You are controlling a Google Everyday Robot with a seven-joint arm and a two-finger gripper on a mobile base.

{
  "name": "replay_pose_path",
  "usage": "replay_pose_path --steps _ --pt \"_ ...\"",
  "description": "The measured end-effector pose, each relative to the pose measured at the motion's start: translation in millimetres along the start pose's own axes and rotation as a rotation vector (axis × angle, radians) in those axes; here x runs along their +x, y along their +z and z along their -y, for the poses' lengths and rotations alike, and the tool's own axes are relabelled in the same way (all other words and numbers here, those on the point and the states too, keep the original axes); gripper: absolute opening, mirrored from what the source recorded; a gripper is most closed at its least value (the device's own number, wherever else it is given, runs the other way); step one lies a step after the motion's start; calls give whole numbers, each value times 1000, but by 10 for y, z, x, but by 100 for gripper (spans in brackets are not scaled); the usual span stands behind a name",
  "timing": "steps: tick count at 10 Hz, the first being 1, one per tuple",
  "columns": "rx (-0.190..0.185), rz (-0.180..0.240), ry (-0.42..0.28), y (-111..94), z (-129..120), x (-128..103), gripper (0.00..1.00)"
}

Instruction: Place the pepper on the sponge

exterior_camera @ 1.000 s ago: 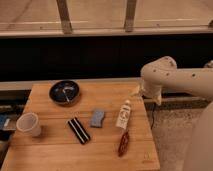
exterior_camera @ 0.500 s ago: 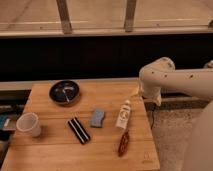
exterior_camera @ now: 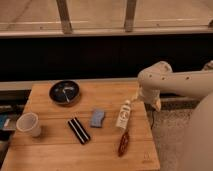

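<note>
The pepper (exterior_camera: 123,143) lies on the wooden surface (exterior_camera: 55,150) near its right front corner, dark red and slender, its length running roughly front to back. Just behind it, nearly touching its far tip, a white bottle (exterior_camera: 123,114) lies on its side, tilted slightly to the right. The sponge (exterior_camera: 97,118) sits left of the bottle, near the middle of the surface, apart from the pepper, with only bare wood between the two. Left of the sponge lies a black block with white stripes (exterior_camera: 79,130), set diagonally and close to the sponge without clearly touching it. A white cup (exterior_camera: 28,124) stands near the left edge, and a dark round bowl (exterior_camera: 64,92) with something pale inside sits at the back left. The pincer (exterior_camera: 137,96) hangs at the end of the white arm (exterior_camera: 165,82) over the right rear edge of the surface, just behind the bottle's top and well apart from the pepper; it is open
</note>
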Motion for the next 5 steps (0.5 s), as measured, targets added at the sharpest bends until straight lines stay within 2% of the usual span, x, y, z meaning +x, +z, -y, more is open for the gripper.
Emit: replay_pose_path --steps 2,3,5 --pt "9 -49 4 141 25 218 80" --pt "4 -82 5 206 26 359 80" --pt "-14 -121 -17 245 -43 629 80"
